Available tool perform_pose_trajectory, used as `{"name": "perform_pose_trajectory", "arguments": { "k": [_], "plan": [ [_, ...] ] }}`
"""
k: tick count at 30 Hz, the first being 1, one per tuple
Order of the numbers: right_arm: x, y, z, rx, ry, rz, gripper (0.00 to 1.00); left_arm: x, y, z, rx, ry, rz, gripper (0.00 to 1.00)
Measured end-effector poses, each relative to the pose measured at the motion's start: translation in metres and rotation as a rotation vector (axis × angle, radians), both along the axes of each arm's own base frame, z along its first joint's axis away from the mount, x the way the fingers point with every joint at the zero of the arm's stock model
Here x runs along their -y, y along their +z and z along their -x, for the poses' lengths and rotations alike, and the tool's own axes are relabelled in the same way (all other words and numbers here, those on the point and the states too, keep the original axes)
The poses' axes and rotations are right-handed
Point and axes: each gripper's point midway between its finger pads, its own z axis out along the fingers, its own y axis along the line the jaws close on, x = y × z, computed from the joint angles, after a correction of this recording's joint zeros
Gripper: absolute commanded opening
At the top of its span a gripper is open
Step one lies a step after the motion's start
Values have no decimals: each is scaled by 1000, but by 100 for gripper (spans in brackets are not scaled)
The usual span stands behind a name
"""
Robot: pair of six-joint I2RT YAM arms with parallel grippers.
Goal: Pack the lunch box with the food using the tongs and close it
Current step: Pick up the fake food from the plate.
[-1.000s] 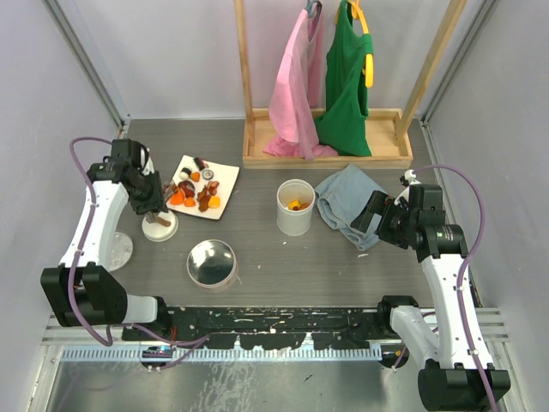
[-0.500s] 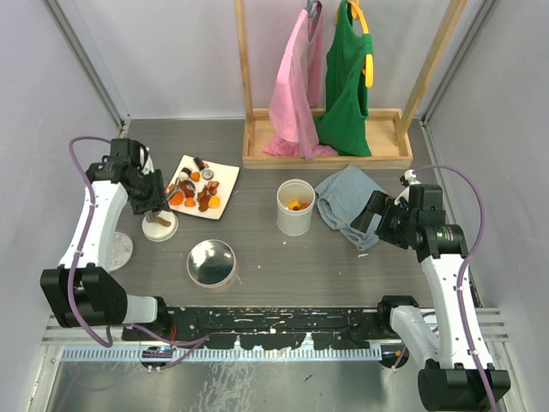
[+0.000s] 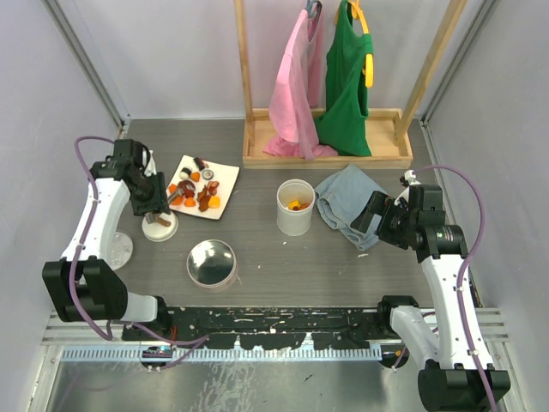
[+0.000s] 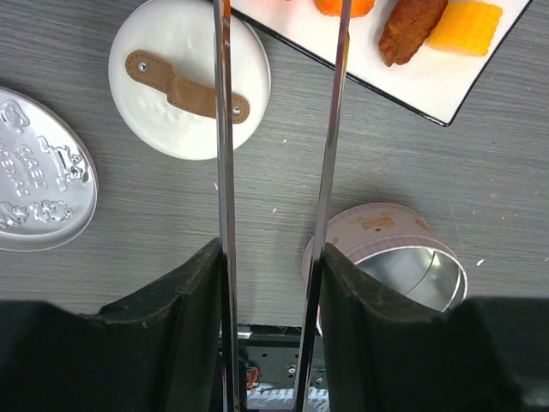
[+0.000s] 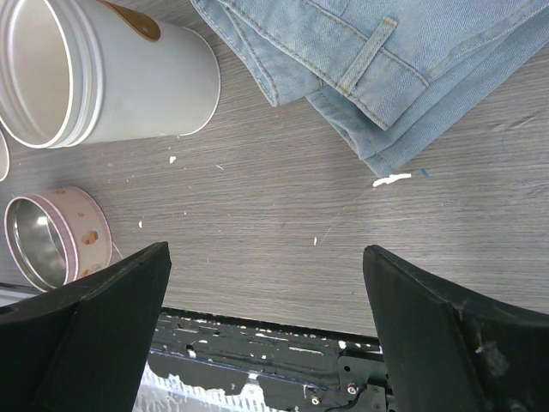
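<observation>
My left gripper (image 3: 154,204) (image 4: 273,257) is part open on the tongs (image 4: 225,129), one slim metal arm against each finger. The arms stand apart and point at the white plate (image 3: 225,172) (image 4: 480,81). The food (image 3: 199,190) lies on the plate: orange, red and dark brown bites, and the wrist view shows a brown piece (image 4: 412,24) beside a yellow‑orange one (image 4: 463,24). The lunch box (image 3: 295,210) (image 5: 129,81), a tall white cylinder, stands open mid‑table with orange food inside. My right gripper (image 3: 371,216) (image 5: 266,257) hangs open and empty over bare table right of it.
A white lid with a brown strap (image 3: 159,226) (image 4: 189,77) lies under the left arm. An embossed metal lid (image 3: 116,247) (image 4: 39,172) is left of it. A pink round tin (image 3: 211,263) (image 4: 386,257) sits near the front. Folded denim (image 3: 347,202) and a wooden clothes rack (image 3: 322,153) are behind.
The left jaws have eased a little and the tongs' arms have spread. The left gripper has stayed in about the same place. The right arm has not moved.
</observation>
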Motion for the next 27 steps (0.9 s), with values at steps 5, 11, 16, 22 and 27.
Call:
{"name": "perform_pose_trajectory", "arguments": {
  "k": [5, 11, 16, 22, 27],
  "plan": [
    [0, 0, 0, 0, 0, 0, 99, -1, -5, 0, -20, -6, -8, 43],
    [0, 0, 0, 0, 0, 0, 99, -4, -12, 0, -48, -16, -20, 42],
    [0, -1, 0, -5, 0, 0, 99, -5, -16, 0, -65, -17, -26, 42],
    [0, -2, -1, -13, 0, 0, 99, -5, -23, -1, -93, -18, -24, 42],
    [0, -2, -1, -12, 0, 0, 99, -5, -24, -1, -98, -19, -23, 38]
  ]
}}
